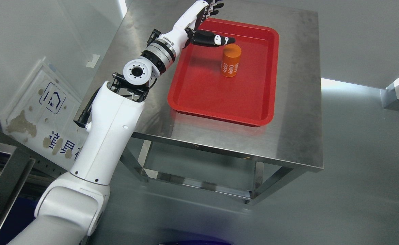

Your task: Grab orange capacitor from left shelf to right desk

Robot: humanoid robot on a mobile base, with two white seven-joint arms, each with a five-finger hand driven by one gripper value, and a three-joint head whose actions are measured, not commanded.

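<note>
An orange cylindrical capacitor (230, 61) with white print stands upright in a red tray (220, 102) on a steel desk (294, 129). My left hand (211, 23) reaches over the tray's far left corner, fingers spread and holding nothing. Its thumb (216, 40) points right, ending just above the capacitor's top, apart from it. The left arm stretches up from the lower left.
The tray fills less than half of the desk top, with bare steel around it. A white sign panel (46, 112) leans on the wall at left. A steel shelf frame (5, 177) with blue bins shows at the lower left. Grey floor lies to the right.
</note>
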